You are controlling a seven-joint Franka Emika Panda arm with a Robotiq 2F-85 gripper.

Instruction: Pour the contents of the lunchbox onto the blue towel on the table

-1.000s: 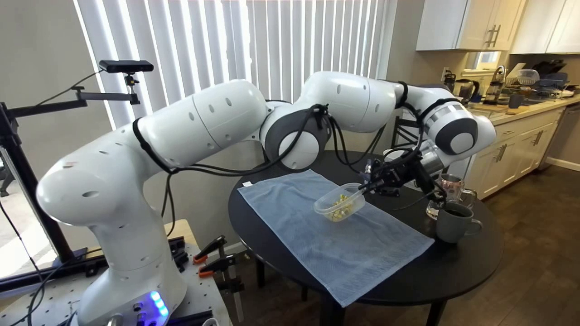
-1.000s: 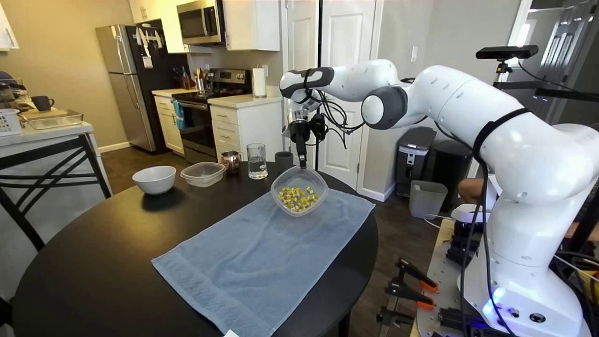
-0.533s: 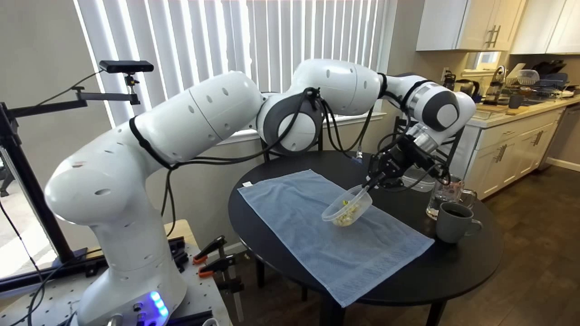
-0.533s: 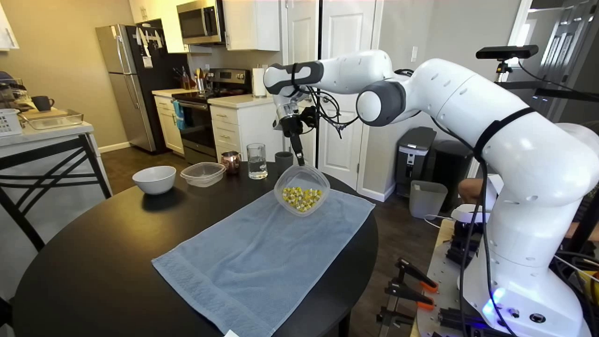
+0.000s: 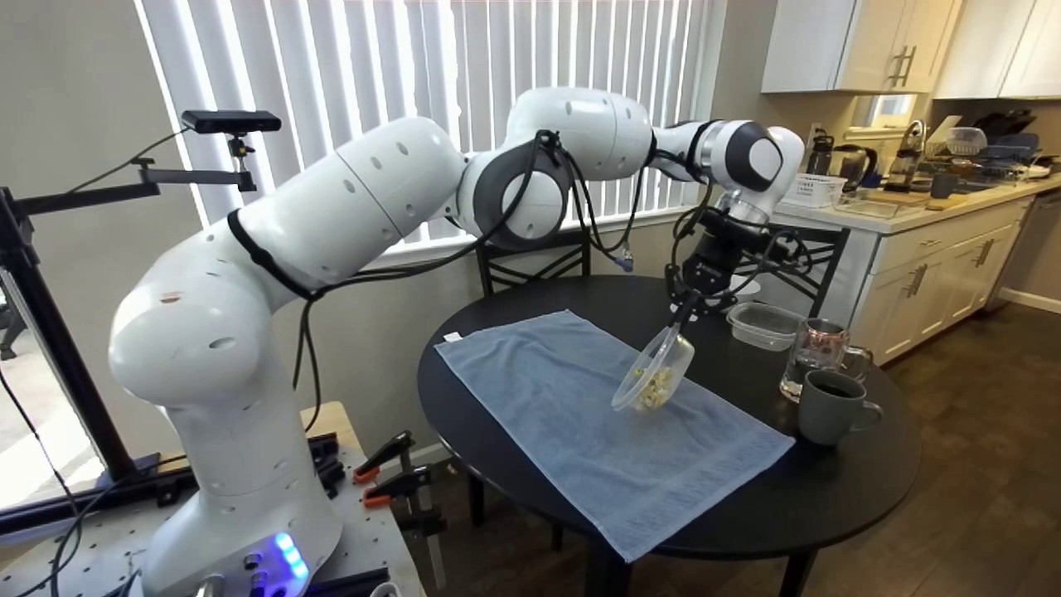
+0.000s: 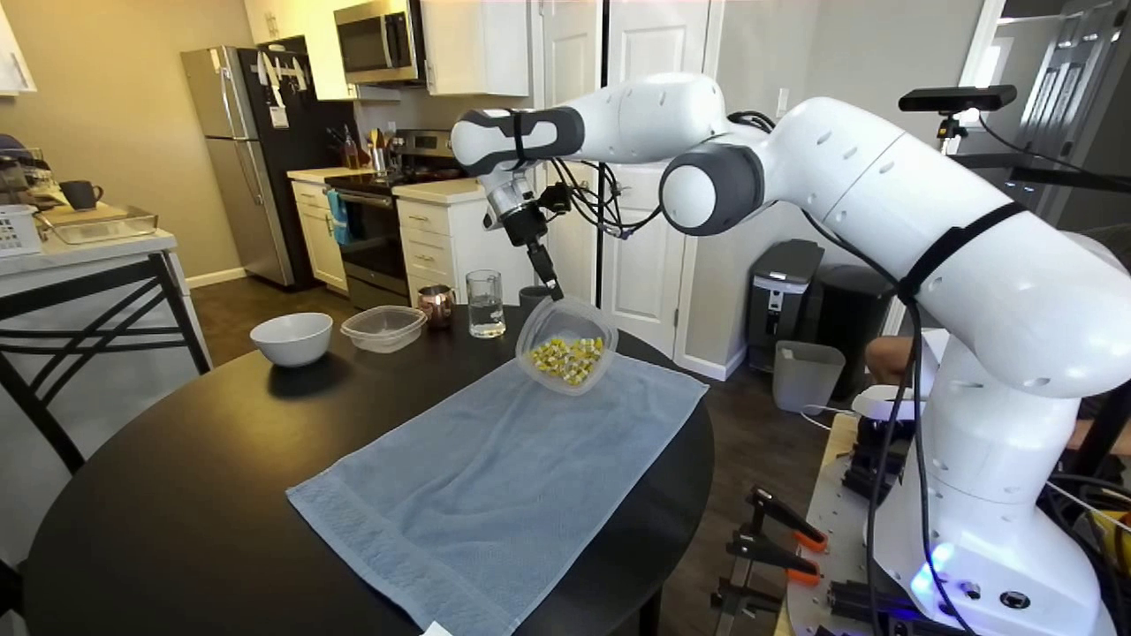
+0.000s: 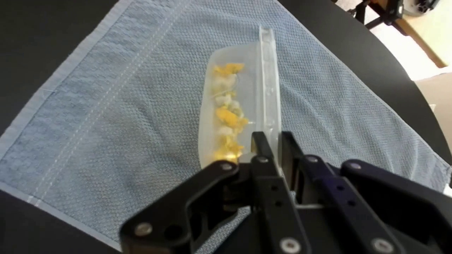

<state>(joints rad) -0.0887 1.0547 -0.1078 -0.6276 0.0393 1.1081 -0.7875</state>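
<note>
- gripper (image 7: pixel 274 144): fingers nearly together, pinching the rim of the lunchbox (image 6: pixel 573 320) between them.
- lunchbox hanging from the fingertips, steeply tilted.
- contents (image 6: pixel 567 360) heaped inside it, below the fingertips.
- blue towel (image 7: pixel 152 123) spread beneath the gripper, lightly creased; whether the lunchbox touches it, i cannot tell.
- table (image 6: pixel 194 459) under the towel, dark and round.
- past the gripper, away from the arm's base (image 5: pixel 240 531): a glass (image 6: pixel 485 309), a second clear container (image 6: pixel 386 339), a white bowl (image 6: pixel 292 343).

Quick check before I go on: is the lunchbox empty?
No: the wrist view shows yellow and white bits inside the lunchbox, whose rim is held between the jaws.
</note>
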